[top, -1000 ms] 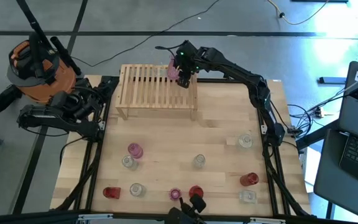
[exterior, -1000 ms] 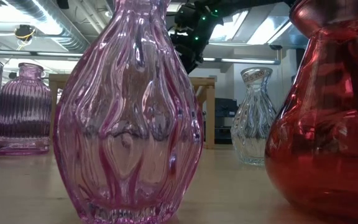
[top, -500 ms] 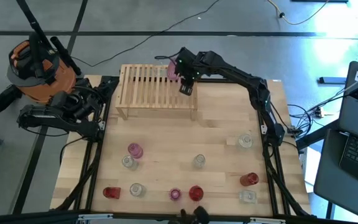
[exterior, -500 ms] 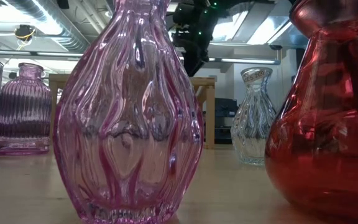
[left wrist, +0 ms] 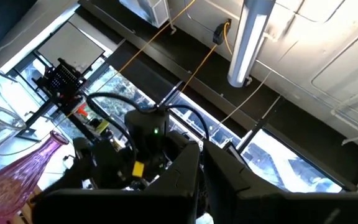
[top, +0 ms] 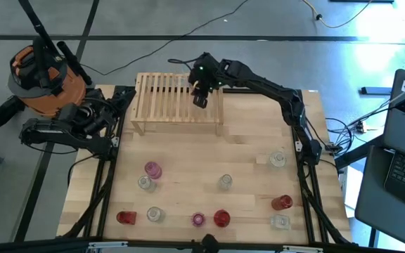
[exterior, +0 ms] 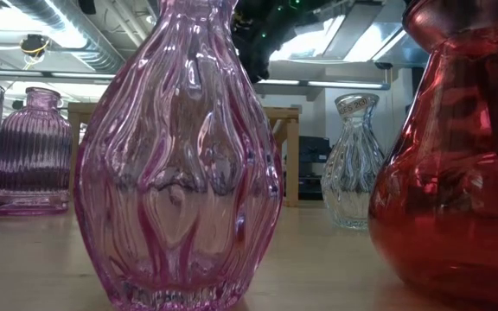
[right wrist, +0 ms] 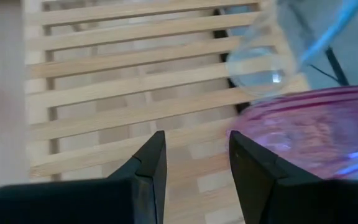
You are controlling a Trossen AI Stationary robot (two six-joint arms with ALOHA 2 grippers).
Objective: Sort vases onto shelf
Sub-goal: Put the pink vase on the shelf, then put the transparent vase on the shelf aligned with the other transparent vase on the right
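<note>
The shelf (top: pixel 178 102) is a slatted light-wood rack at the table's far side. My right gripper (top: pixel 200 100) hovers above its right part, open (right wrist: pixel 194 140), with nothing between the fingers. A pink vase (right wrist: pixel 303 130) and a clear vase (right wrist: pixel 260 62) rest on the slats beside it; my arm hides them in the high view. Several more vases stand on the near half of the table: pink (top: pixel 152 169), clear (top: pixel 225 182), red (top: pixel 281 203). My left arm (top: pixel 69 130) waits folded at the table's left edge.
In the low view a large pink vase (exterior: pixel 180 155) and a red vase (exterior: pixel 456 173) stand close to the camera, with the shelf's leg (exterior: pixel 292 155) behind them. The shelf's left slats (top: pixel 153 95) are bare. Bare table (top: pixel 259 133) lies between shelf and vases.
My right gripper has risen above the shelf and shifted toward the table's left, away from the pink vase. The pink vase has stayed at the shelf's far right part.
</note>
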